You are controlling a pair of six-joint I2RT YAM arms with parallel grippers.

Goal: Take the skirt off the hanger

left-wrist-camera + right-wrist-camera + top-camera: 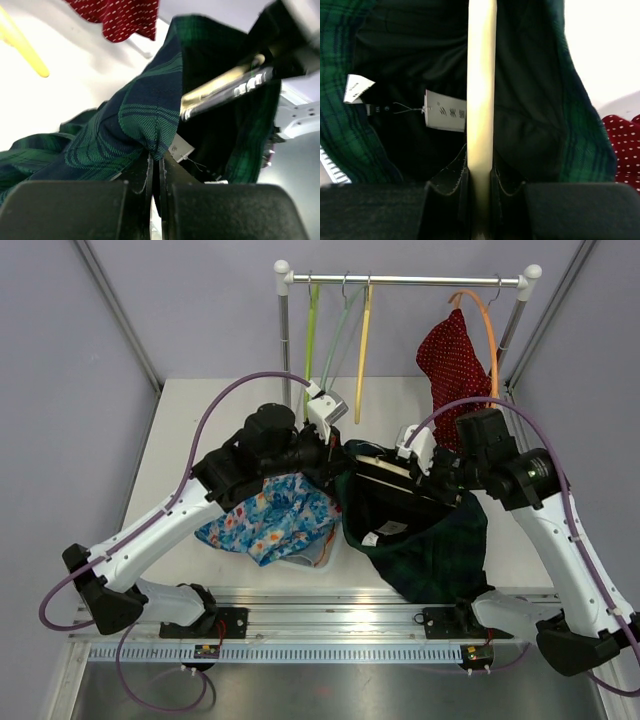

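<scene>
The dark green plaid skirt point(432, 540) is held up above the table centre-right, still draped round a pale hanger bar point(383, 467). My left gripper point(335, 456) is shut on a fold of the skirt's edge; in the left wrist view the fabric point(135, 120) is pinched between my fingertips point(156, 162), with the hanger bar point(220, 87) to the upper right. My right gripper point(426, 476) is shut on the hanger bar point(481, 75), seen in the right wrist view point(481, 175) inside the skirt's dark lining, with plaid cloth point(580, 125) at the sides and a paper tag point(445, 111).
A floral blue garment point(275, 515) lies left of the skirt. A clothes rack point(400, 280) at the back holds a green hanger point(312, 330), a yellow hanger point(363, 340) and a red dotted garment point(455, 360) on an orange hanger.
</scene>
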